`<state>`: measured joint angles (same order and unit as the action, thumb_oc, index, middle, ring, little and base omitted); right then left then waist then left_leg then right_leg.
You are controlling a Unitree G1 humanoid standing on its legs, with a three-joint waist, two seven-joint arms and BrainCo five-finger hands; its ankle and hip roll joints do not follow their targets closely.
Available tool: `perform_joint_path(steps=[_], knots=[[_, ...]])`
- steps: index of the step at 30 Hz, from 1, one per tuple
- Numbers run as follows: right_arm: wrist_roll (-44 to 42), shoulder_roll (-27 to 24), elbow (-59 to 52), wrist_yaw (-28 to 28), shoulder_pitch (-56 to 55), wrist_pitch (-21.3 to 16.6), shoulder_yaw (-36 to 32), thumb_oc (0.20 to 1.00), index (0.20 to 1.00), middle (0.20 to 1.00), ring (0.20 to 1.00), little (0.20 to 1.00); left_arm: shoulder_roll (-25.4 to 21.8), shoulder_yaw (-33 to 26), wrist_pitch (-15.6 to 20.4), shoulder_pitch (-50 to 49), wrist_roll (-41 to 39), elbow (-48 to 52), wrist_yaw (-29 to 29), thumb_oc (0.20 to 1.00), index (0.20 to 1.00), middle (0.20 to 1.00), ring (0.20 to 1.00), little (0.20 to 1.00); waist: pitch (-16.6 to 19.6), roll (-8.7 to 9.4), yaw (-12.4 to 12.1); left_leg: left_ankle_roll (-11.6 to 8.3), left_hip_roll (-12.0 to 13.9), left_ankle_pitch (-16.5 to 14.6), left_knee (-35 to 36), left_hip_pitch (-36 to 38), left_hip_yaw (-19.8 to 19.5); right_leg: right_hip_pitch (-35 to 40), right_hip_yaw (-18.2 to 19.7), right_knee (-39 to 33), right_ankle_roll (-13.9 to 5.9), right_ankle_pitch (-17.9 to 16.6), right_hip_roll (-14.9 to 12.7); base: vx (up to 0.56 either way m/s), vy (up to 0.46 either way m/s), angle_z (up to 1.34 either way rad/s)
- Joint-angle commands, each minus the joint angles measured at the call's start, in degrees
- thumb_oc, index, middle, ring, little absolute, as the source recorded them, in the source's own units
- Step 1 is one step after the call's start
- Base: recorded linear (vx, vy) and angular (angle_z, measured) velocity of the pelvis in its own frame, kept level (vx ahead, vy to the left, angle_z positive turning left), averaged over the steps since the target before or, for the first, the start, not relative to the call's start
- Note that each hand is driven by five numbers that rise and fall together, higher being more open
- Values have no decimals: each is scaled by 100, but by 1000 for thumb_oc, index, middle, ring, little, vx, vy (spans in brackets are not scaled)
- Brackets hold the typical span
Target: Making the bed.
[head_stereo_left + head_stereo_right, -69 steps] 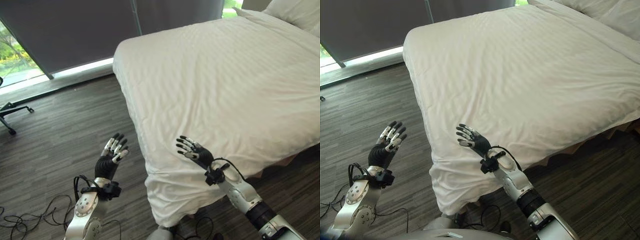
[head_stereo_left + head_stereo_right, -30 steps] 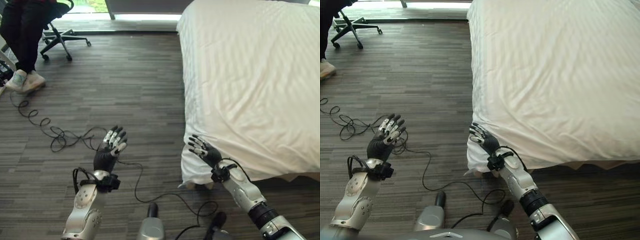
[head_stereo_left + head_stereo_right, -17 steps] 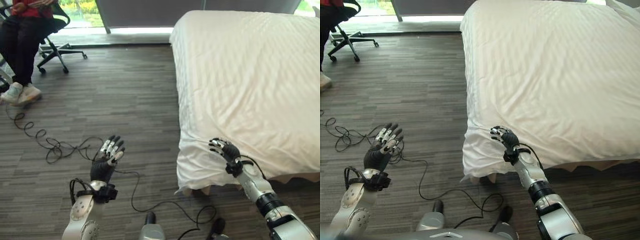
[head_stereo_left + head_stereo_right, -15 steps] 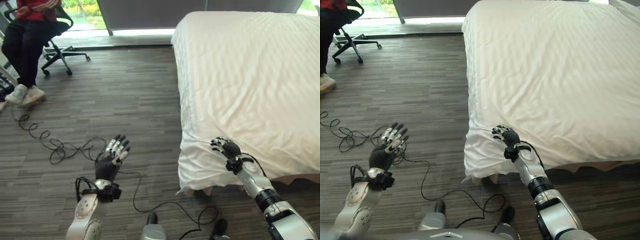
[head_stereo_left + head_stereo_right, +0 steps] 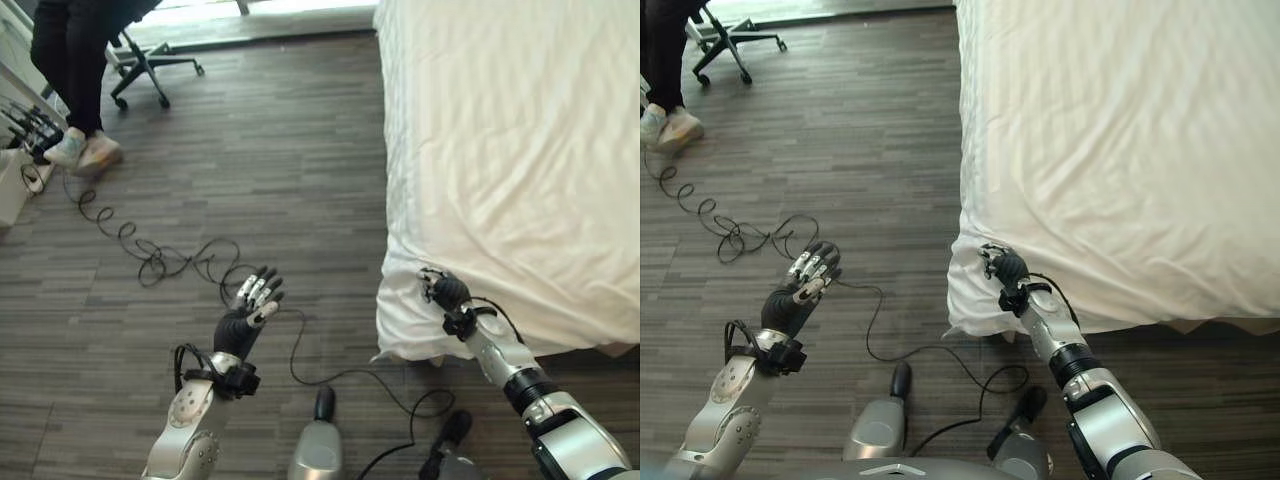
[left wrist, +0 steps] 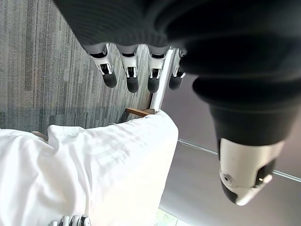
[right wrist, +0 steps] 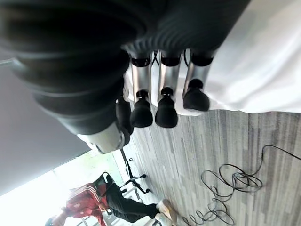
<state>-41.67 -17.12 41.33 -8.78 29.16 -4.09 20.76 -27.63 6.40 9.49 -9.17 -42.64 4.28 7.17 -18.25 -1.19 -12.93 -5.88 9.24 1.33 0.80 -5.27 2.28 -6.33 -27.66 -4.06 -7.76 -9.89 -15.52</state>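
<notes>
The bed's white duvet (image 5: 500, 130) covers the right side of the eye views, and its near corner (image 5: 405, 305) hangs down toward the floor. My right hand (image 5: 448, 293) sits on that corner. Its fingers (image 7: 165, 110) are curled with the thumb close by them, and the cloth puckers at their tips. My left hand (image 5: 245, 322) is raised over the wood floor well left of the bed. It is open, with straight fingers (image 6: 132, 80), and holds nothing.
A person (image 5: 70, 60) sits on a wheeled office chair (image 5: 150, 65) at the far left, shoes (image 5: 85, 150) on the floor. A white object (image 5: 10, 185) stands at the left edge. Dark wood floor (image 5: 280, 150) lies between the chair and the bed.
The camera has swung about. My right hand, open beside the corner a second ago, has moved onto it and curled its fingers there. The left hand stays raised and open.
</notes>
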Motion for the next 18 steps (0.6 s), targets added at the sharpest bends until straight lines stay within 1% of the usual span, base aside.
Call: perform_joint_path(steps=[1,4,6,8,9,10,11,12,13,14,15,16,18], knots=[[-381,102,-86,50,495,-342,-55,200,200,200,200,200,-336,81,339,148,-269,480,-14,1000,1000,1000,1000,1000,-64,74,-213,145,-128,-84,45,-37,-343,-443,388,787,-327,-26,-484,-63,-16,5],[-456,174,402,154,520,-405,-289,200,200,200,200,200,-351,91,370,220,-265,477,-63,1000,1000,1000,1000,1000,-256,11,-267,147,-142,-57,-57,-280,-427,-633,372,880,-312,-30,-510,-81,-14,6],[-459,229,994,272,528,-407,-512,200,200,200,200,200,-339,91,366,251,-271,441,-85,1000,1000,1000,1000,1000,-349,-44,-289,135,-135,-36,-108,-413,-452,-722,352,909,-308,-35,-511,-57,-6,7],[-562,288,1598,371,465,-413,-882,200,200,200,200,200,-302,66,345,263,-265,419,-108,1000,1000,1000,1000,1000,-407,-94,-313,130,-125,-21,-143,-503,-462,-795,337,945,-309,-26,-511,-18,7,12],[-755,384,2035,426,212,-390,-1252,200,200,200,200,200,-225,-8,317,230,-287,394,-113,1000,1000,1000,1000,1000,-450,-134,-285,128,-121,-24,-147,-521,-448,-826,333,962,-305,-5,-500,4,13,6],[-756,384,2039,422,212,-392,-1254,200,200,200,200,200,-227,-6,317,229,-287,395,-114,1000,1000,1000,1000,1000,-448,-133,-288,128,-120,-26,-148,-522,-447,-828,335,963,-305,-4,-500,26,28,5],[-829,518,2366,353,-221,-337,-1478,200,200,200,200,200,-124,-79,280,186,-295,367,-106,1000,1000,1000,1000,1000,-480,-141,-218,128,-102,-47,-153,-514,-424,-863,338,983,-304,18,-504,17,17,6],[-829,519,2367,351,-226,-338,-1476,200,200,200,200,200,-124,-79,280,181,-295,368,-106,1000,1000,1000,1000,1000,-474,-140,-218,128,-101,-48,-152,-516,-424,-867,338,984,-304,20,-504,32,21,7],[-643,563,2714,287,-714,-256,-1581,200,200,200,200,200,-60,-146,259,157,-286,353,-70,1000,1000,1000,1000,1000,-492,-103,-118,121,-87,-70,-169,-521,-396,-892,360,997,-303,30,-490,0,0,0],[-553,542,2799,245,-899,-215,-1613,200,200,200,200,200,-39,-161,250,143,-285,363,-49,1000,1000,1000,1000,1000,-496,-84,-80,118,-77,-77,-179,-531,-392,-907,372,1003,-300,33,-486,37,-9,-3],[-209,441,3042,190,-1528,-168,-1803,200,200,200,200,200,-2,-254,262,111,-264,467,-5,1000,1000,1000,1000,1000,-527,3,83,95,-41,-92,-178,-531,-367,-928,387,996,-300,47,-464,22,-13,-5],[-209,441,3042,190,-1528,-168,-1803,200,200,200,200,200,-1,-254,262,111,-264,467,-5,1000,1000,1000,1000,1000,-526,3,83,95,-41,-92,-178,-531,-367,-928,387,996,-300,47,-464,25,-16,-5],[6,221,3201,303,-1957,-212,-2113,200,200,200,200,200,-7,-355,288,85,-248,522,-7,1000,1000,1000,1000,1000,-571,91,248,76,-17,-99,-165,-500,-326,-945,428,994,-296,57,-435,19,-7,-8]])
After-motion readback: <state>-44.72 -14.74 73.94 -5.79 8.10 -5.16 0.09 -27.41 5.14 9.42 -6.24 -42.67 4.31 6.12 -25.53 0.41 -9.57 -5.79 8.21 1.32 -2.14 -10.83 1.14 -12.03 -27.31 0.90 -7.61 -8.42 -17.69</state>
